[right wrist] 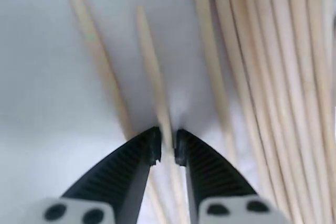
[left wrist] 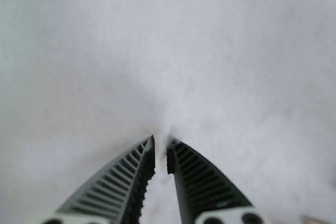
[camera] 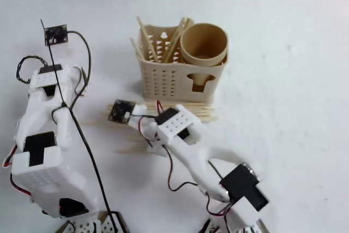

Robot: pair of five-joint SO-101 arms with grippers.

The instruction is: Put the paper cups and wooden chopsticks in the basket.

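Observation:
A cream perforated basket (camera: 163,83) stands at the table's middle back. It holds a paper cup (camera: 204,43) and several wooden chopsticks (camera: 163,42) leaning upright. More chopsticks (camera: 202,111) lie in a row on the table just in front of the basket, seen close up as chopsticks (right wrist: 273,77) in the right wrist view. My right gripper (right wrist: 167,148) is down at this row, its fingertips shut on one loose chopstick (right wrist: 151,66). Another chopstick (right wrist: 97,56) lies beside it. My left gripper (left wrist: 160,148) is shut and holds nothing, just above bare white table.
The left arm (camera: 43,129) sits folded at the table's left side, with its cables and a small circuit board (camera: 55,34) behind it. The right arm (camera: 202,162) stretches from the front edge toward the basket. White table (camera: 289,107) lies open on the right.

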